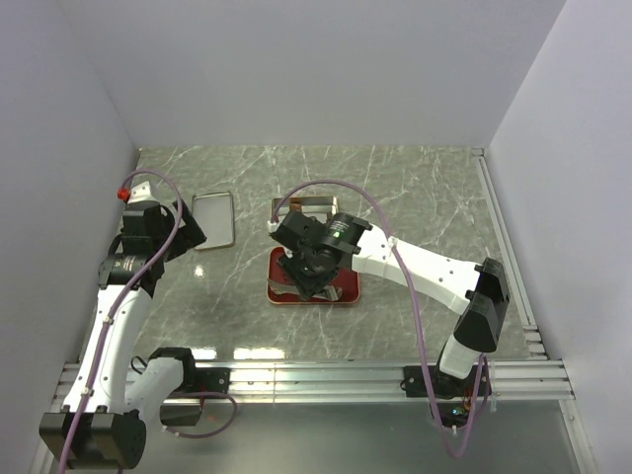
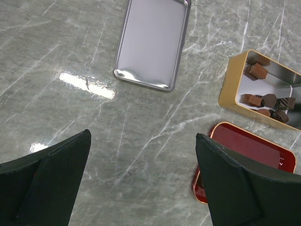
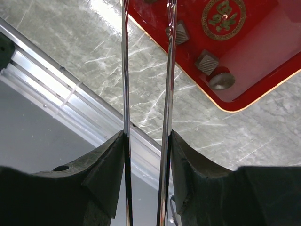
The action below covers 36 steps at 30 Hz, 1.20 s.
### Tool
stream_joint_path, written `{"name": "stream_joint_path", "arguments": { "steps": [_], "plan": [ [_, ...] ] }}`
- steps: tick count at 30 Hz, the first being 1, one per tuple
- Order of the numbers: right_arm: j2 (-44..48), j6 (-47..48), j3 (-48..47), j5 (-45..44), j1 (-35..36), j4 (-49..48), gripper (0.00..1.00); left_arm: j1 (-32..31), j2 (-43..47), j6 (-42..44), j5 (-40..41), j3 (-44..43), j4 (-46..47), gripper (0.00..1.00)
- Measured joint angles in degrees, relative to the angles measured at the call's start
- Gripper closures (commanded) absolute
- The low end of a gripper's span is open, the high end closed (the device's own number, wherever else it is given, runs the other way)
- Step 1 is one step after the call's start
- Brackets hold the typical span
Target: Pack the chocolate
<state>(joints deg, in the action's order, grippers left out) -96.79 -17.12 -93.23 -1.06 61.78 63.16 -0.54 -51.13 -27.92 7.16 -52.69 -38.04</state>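
Three chocolates (image 3: 207, 61) lie beside the tongs (image 3: 165, 94), blades apart, clamped in our right gripper (image 3: 148, 136). We judge an off-centre pinch may flick one away.

right arm (image 1: 415, 262) with tongs (image 3: 125, 70) covers red tray (image 2: 254, 146); open marble (image 2: 117, 127) between silver lid (image 2: 150, 42) and gold tin (image 2: 230, 84).

Our left arm (image 1: 114, 316) goes up from its base on the left side and bends at the elbow. Our left gripper (image 2: 142, 136) hangs in the air and looks down. Its two fingers are spread wide and hold nothing. Our right arm (image 1: 425, 267) reaches from the right side into the middle. Our right gripper (image 3: 147, 134) points down, and its two fingers squeeze the long metal tongs (image 3: 125, 70).
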Motion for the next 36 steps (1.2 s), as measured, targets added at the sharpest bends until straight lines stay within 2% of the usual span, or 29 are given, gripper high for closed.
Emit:
{"name": "stream_joint_path", "arguments": {
  "steps": [36],
  "plan": [
    [-2.4,2.1,2.6,-0.5,0.3,-2.7,0.52,0.0,1.1,0.0,0.0,0.0,-0.8,0.01]
  ]
}}
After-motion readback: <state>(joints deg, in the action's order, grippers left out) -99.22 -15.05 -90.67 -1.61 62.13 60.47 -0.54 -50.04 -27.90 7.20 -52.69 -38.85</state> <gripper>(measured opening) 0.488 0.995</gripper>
